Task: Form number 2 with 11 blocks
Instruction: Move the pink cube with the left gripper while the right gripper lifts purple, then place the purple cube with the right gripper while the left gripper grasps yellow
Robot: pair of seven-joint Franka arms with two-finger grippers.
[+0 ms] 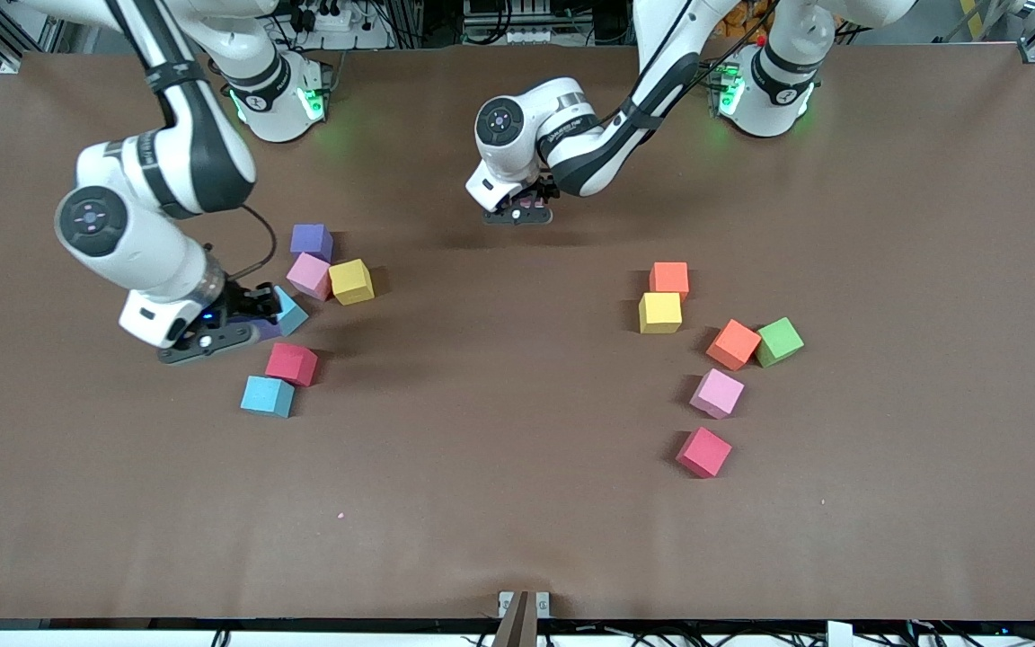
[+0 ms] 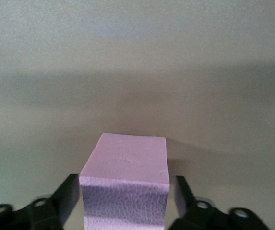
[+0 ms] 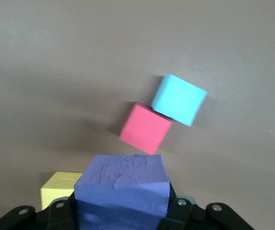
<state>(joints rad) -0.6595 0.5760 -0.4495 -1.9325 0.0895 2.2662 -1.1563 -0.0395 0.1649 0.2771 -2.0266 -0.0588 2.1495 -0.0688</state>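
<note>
My left gripper (image 1: 522, 208) is low over the middle of the table, toward the robots' bases. Its fingers (image 2: 66, 196) stand open on either side of a pink block (image 2: 127, 165), with a gap showing at one side. My right gripper (image 1: 252, 323) is shut on a purple block (image 3: 123, 191), held well above the table. Near it lie purple (image 1: 312, 240), pink (image 1: 309, 275), yellow (image 1: 351, 281), red (image 1: 291, 364) and light blue (image 1: 267, 396) blocks. No number 2 shows on the table.
Toward the left arm's end lie several loose cubes: orange (image 1: 668, 279), yellow (image 1: 659, 313), orange (image 1: 733, 344), green (image 1: 780, 341), pink (image 1: 717, 393) and red (image 1: 703, 452). Bare brown table (image 1: 499, 431) lies between the two groups.
</note>
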